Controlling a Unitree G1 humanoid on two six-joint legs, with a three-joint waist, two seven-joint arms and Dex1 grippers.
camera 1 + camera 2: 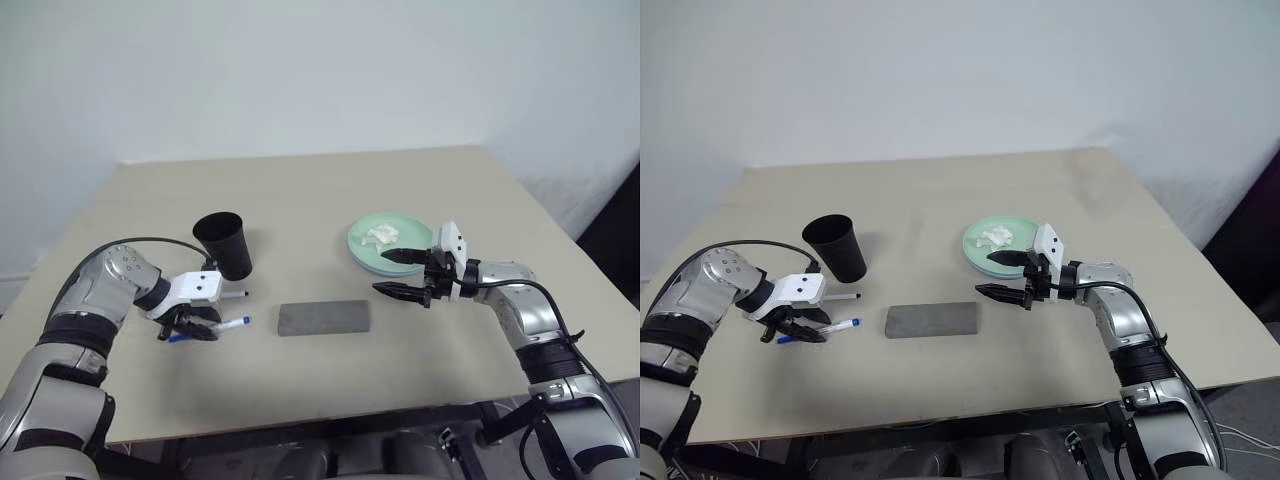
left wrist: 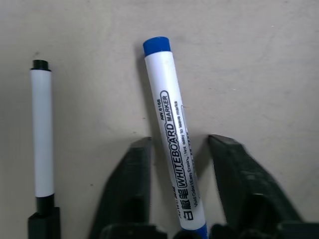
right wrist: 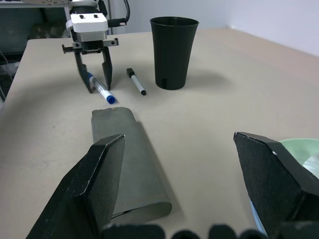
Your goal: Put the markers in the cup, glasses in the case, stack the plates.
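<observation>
Left gripper (image 2: 172, 189) narrowly straddles the blue-capped white plastic whiteboard marker (image 2: 172, 139), not yet pinched. Light, stiff, slick barrel: grip mid-length. Right gripper (image 3: 182, 184) wide, empty.

A bare lab-like room: plain beige table (image 1: 300, 190) against an empty white wall (image 1: 300, 70).

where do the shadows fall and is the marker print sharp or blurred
Left wrist view: print on the blue-capped marker is sharp, with a soft shadow beside the barrel. Right wrist view: the cup casts a faint shadow on the table; the right end effector's near fingers look soft.
</observation>
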